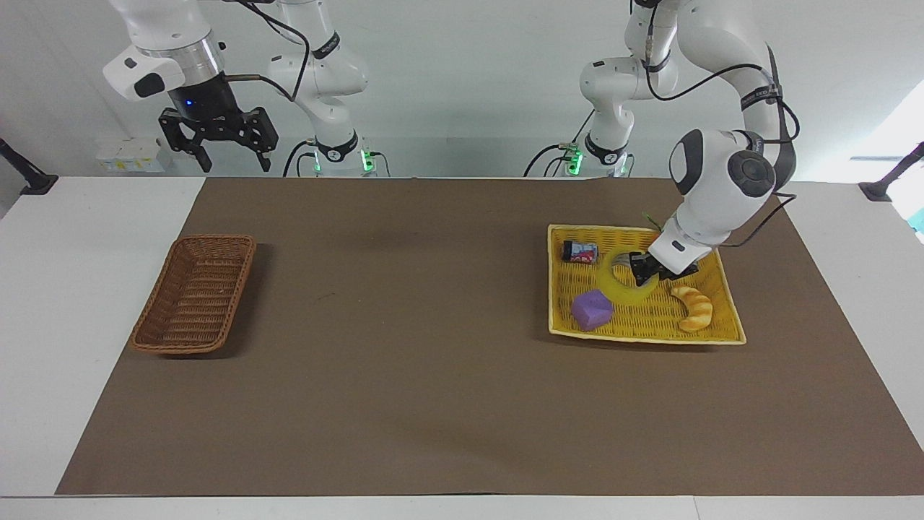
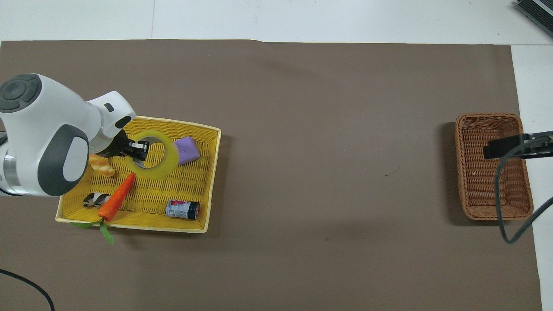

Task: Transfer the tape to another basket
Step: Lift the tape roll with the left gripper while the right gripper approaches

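Left gripper [image 1: 641,270] is pinching the tape [image 1: 625,287] through its wall, one finger inside the core hole and one on the outer face, jaws pressed tight on it. The roll is hanging tilted from the gripper, apparently lifted just clear of the yellow tray [image 1: 728,297]; contact with the tray floor cannot be ruled out from the facing view.

Handling judgement: the tape is looking light and stiff, a rigid ring that should not deform under the grip. The outer face is probably smooth and slick, so a one-sided wall pinch is letting it swing; the wall between core and outer wrap is the sensible place to hold, as is being done.

Appearance: wide roll of translucent yellow tape, pale inner core, large open centre showing clearly in the overhead view.

Just beside the gripper and the held roll: purple cube [image 1: 592,310], croissant [image 1: 694,308], small can [image 1: 580,251], carrot [image 2: 116,201], all lying in the tray below.

Right gripper [image 1: 219,150] is waiting, spread wide, raised above the table, well apart from the tape. The brown wicker basket [image 1: 195,295] is sitting below it, holding nothing visible.
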Tool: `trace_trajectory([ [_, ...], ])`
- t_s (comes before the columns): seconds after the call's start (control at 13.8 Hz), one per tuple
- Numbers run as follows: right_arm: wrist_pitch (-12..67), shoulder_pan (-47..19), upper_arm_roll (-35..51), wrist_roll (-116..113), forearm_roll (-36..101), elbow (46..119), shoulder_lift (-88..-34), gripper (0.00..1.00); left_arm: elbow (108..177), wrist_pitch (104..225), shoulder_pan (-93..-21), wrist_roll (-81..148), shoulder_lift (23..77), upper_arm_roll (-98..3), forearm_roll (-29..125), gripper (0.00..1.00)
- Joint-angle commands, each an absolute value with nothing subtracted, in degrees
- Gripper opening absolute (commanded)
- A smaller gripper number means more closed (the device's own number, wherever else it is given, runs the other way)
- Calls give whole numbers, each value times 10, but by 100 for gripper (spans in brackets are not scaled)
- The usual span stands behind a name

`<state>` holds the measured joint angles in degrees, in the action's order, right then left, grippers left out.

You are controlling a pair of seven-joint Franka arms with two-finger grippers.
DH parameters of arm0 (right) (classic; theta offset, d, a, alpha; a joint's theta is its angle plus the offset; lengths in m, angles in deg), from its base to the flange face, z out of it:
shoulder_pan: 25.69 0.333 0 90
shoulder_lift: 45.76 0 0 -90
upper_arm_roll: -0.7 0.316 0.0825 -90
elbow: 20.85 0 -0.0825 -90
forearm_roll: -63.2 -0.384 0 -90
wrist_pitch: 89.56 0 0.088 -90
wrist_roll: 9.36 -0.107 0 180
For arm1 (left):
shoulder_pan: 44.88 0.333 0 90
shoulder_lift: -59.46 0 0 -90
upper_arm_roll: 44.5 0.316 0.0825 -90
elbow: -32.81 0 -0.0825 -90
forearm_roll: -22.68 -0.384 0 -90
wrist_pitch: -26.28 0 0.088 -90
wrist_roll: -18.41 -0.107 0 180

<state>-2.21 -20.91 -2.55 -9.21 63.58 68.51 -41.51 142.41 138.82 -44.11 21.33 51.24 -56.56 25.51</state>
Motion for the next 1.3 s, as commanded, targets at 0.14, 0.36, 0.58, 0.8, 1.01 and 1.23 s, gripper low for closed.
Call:
trace_trajectory([
  [0.14, 15, -209, -25, -83, 564, 720, -413, 100, 1406, 1335, -523, 335, 546, -559, 261, 0],
  [0.36, 77, -158, -24, -106, 546, 732, -442, 100, 1395, 1339, -583, 448, 545, -560, 261, 0],
  [0.58, 121, -115, -25, -205, 460, 732, -473, 100, 1385, 1348, -623, 514, 544, -565, 274, 0],
  [0.8, 122, -91, -24, -202, 447, 756, -478, 100, 1377, 1385, -660, 553, 539, -566, 330, 0],
  [1.01, 147, -90, -22, -127, 353, 794, -478, 100, 1379, 1430, -689, 560, 539, -567, 380, 0],
  [1.23, 163, -79, -21, -90, 344, 827, -472, 100, 1381, 1475, -717, 560, 538, -567, 416, 0],
])
